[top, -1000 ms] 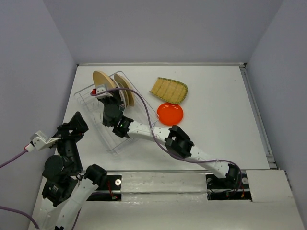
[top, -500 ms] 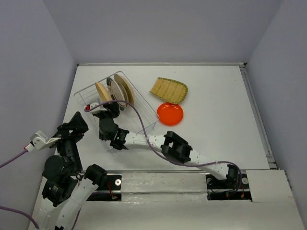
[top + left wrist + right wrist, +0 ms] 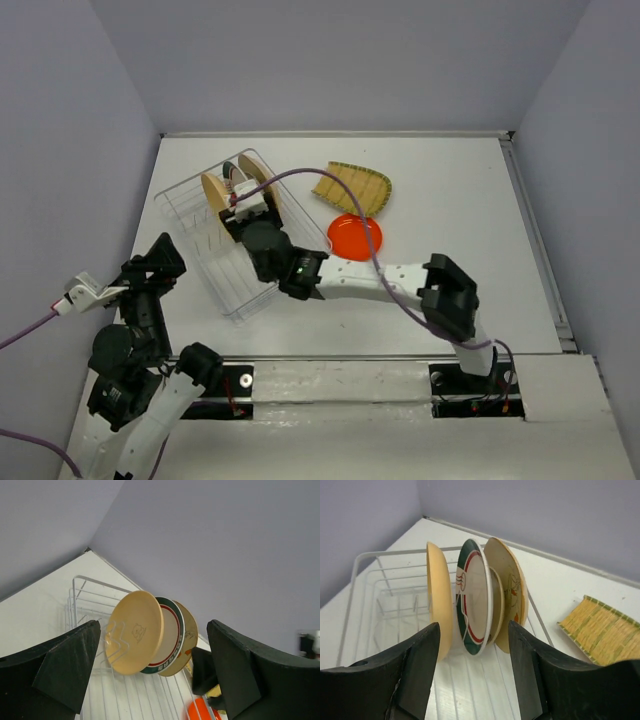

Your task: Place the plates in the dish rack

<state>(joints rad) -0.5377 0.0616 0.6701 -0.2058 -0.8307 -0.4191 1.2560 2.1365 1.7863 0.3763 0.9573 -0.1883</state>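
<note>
**White wire rack holds four plates; two lie on the bench**

White wire and clear walls make up the dish rack (image 3: 225, 282), which sits aslant in the upper left of the overhead view on the pale bench (image 3: 450, 200). From overhead the right arm (image 3: 370, 278) reaches across the rack and covers much of its load. The tan plate (image 3: 213, 190) and at least two more rims show there.

The right wrist view shows the full row, standing on edge at the rack's far end:
- the tan plate (image 3: 438, 605) on the left
- the teal-striped plate (image 3: 472, 600) next to it
- a small beige plate (image 3: 496, 600) tucked close behind
- the cream plate (image 3: 509, 587) with its branch drawing

The left wrist view shows only three of them clearly.

The right jaws are spread, and their black fingers (image 3: 415, 675) frame the row from the near side without touching any plate. The left jaws are also spread and hold nothing. Their fingers (image 3: 70, 665) are low in that frame, away from the rack.

Right of the rack in the overhead view, the fan-shaped plate (image 3: 352, 187) lies flat, with the orange plate (image 3: 355, 237) just beside it.
</note>
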